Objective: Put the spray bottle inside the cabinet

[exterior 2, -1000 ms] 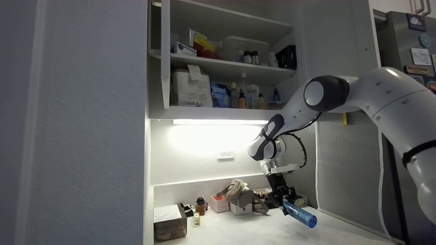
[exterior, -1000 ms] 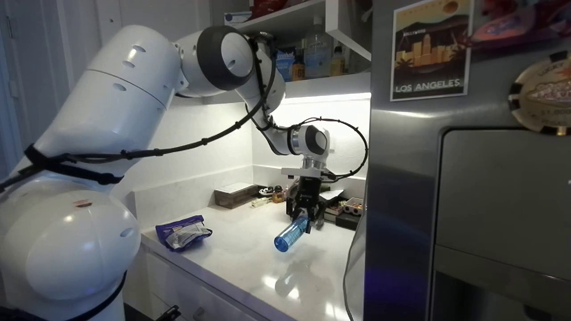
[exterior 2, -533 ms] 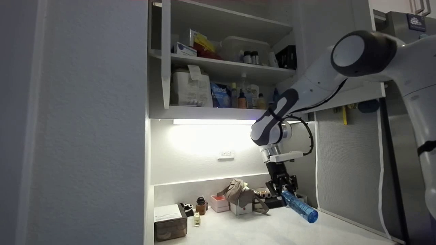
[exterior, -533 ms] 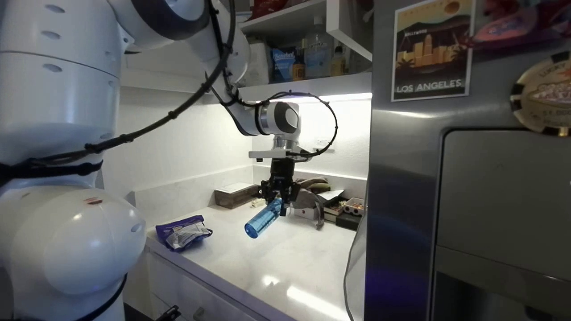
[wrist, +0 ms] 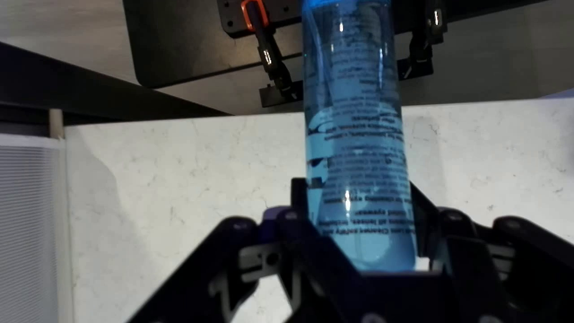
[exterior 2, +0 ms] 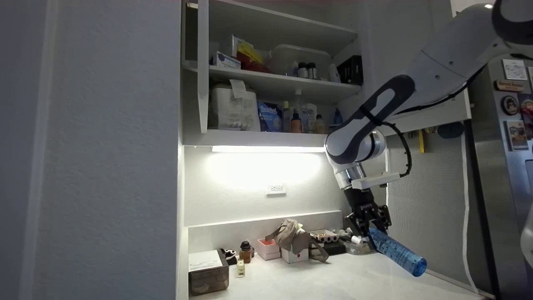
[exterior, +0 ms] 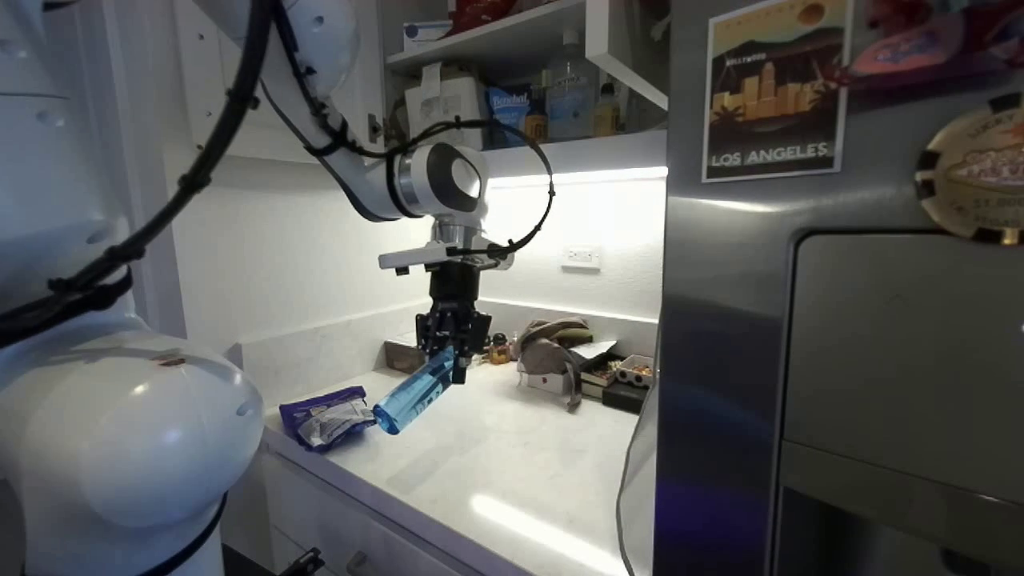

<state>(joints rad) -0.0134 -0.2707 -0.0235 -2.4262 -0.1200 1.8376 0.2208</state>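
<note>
A black gripper [exterior: 444,362] grasps, partly hiding, a slim translucent blue bottle [exterior: 414,394]; the cropped white arm [exterior: 366,184] slopes downward.

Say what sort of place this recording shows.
Probably a home kitchen, judging by the flat-fronted grey steel refrigerator, the white, faintly veined stone-like countertop, and the open white wall-mounted cabinet above that countertop.

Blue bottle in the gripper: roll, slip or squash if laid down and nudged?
The blue bottle would probably roll, being cylindrical. Its glossy surface may be slippery. Likely fairly stiff: its visible sides look undented in the gripper.
</note>
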